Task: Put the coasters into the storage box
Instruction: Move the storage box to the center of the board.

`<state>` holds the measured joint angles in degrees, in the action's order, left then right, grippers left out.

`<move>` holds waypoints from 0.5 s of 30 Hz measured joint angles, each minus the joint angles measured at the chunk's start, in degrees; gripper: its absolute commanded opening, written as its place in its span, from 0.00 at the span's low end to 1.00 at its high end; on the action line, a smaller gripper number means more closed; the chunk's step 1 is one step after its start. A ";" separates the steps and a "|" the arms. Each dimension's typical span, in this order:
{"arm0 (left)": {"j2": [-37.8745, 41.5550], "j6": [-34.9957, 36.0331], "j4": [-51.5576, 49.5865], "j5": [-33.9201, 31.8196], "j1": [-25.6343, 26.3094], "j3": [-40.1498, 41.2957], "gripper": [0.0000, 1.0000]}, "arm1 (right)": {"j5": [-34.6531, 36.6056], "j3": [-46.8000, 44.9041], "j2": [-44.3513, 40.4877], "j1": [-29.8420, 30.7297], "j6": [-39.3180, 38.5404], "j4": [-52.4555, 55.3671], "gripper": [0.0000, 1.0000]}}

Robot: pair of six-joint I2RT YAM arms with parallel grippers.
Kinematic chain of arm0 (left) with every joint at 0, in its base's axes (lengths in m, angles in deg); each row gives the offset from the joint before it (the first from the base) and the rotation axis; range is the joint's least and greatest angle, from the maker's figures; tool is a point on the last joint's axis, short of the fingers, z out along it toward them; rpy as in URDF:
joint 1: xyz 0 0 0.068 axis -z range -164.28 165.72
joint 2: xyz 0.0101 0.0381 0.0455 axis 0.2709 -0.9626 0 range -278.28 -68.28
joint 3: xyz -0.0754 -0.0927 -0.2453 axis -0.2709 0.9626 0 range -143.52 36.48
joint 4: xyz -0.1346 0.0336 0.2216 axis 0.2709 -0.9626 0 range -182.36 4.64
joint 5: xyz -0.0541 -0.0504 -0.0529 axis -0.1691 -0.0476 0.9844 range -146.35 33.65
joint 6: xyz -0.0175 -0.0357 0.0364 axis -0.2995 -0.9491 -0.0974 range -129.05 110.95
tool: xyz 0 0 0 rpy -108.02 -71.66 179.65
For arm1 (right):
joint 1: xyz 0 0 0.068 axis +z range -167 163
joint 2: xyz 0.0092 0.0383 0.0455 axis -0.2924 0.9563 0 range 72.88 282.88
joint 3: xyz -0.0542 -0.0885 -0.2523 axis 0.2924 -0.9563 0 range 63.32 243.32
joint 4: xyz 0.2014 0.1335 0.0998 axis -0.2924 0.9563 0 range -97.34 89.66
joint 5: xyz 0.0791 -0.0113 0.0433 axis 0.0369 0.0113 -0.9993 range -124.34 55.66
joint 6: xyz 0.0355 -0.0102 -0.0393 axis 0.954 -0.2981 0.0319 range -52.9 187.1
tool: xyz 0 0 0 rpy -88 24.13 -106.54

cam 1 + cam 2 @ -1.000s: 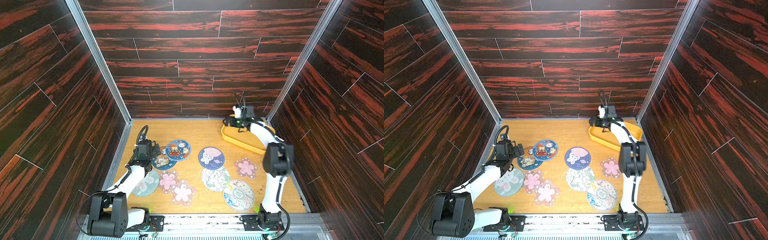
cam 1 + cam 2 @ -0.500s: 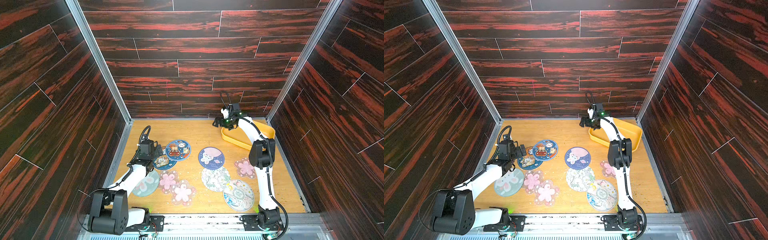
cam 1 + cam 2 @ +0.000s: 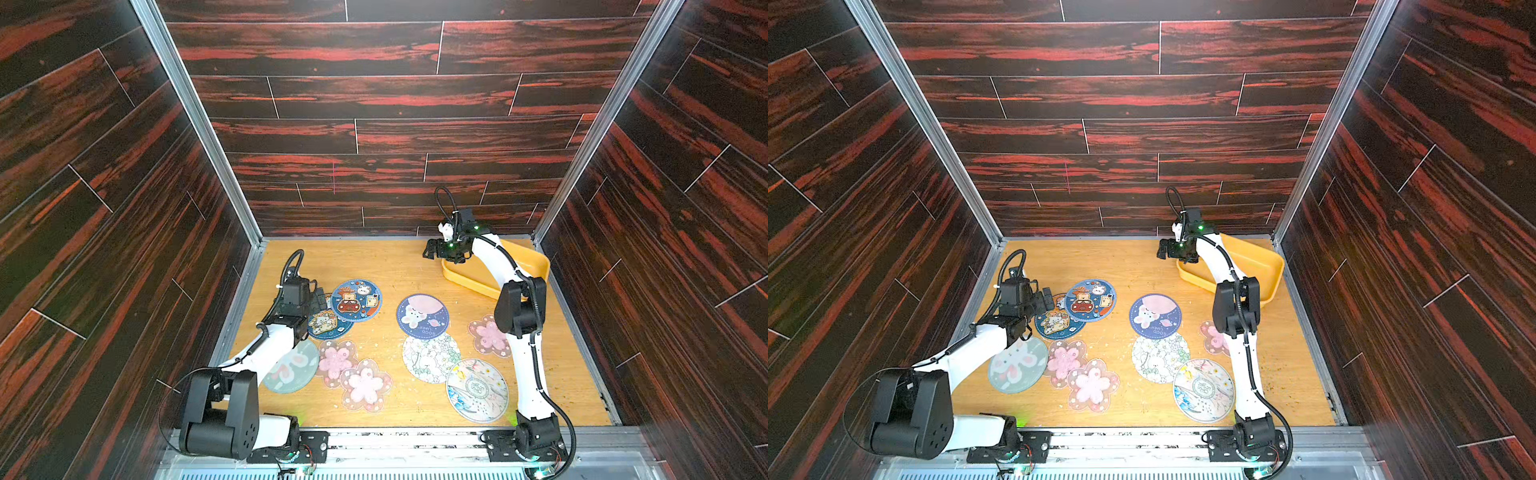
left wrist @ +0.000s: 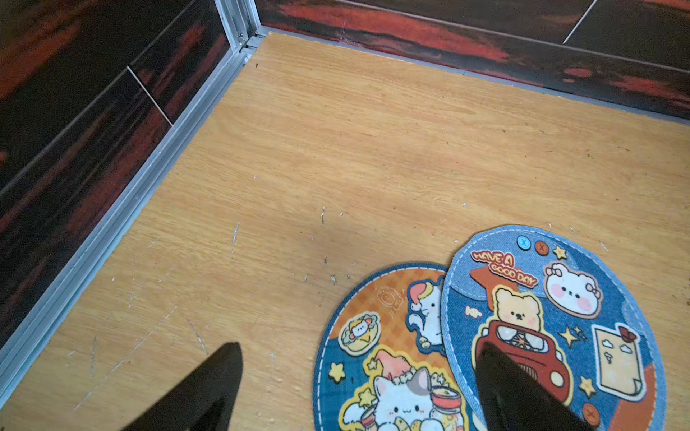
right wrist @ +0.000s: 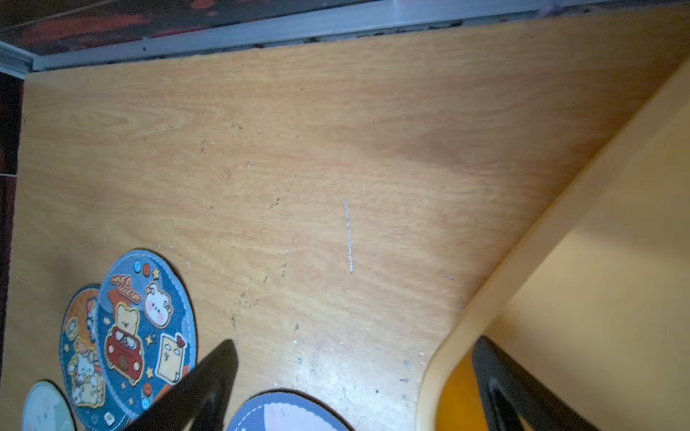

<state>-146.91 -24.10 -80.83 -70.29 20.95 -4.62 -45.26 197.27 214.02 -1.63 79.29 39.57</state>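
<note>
Coasters outside storage box: first pick pending.
Left gripper, spread empty by cat-print coaster, must descend; right gripper, spread empty, straddles box wall.

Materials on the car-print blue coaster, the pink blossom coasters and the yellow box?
The car-print blue coaster: matte, fabric-like, denim-look weave and stitch-look rim, possibly only printed. The pink blossom coasters: translucent, probably soft plastic; the tabletop shows through their edges. The yellow box: smooth moulded plastic, slight sheen, rounded rim.
</note>
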 measured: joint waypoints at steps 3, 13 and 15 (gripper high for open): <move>-0.13 -0.02 -0.02 0.00 0.11 -0.07 1.00 | -1.11 0.00 0.28 0.63 -0.24 0.02 0.98; -0.13 -0.50 -0.04 -0.17 0.55 -0.15 1.00 | -5.86 1.44 2.29 4.92 -3.48 3.06 0.97; -0.11 -0.63 -0.09 -0.26 0.66 -0.15 1.00 | -6.69 1.44 2.29 6.21 -4.52 3.78 0.96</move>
<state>-147.02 -24.73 -80.91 -70.55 21.61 -4.78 -51.94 198.72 216.32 4.58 74.76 43.35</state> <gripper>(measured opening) 0.998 0.970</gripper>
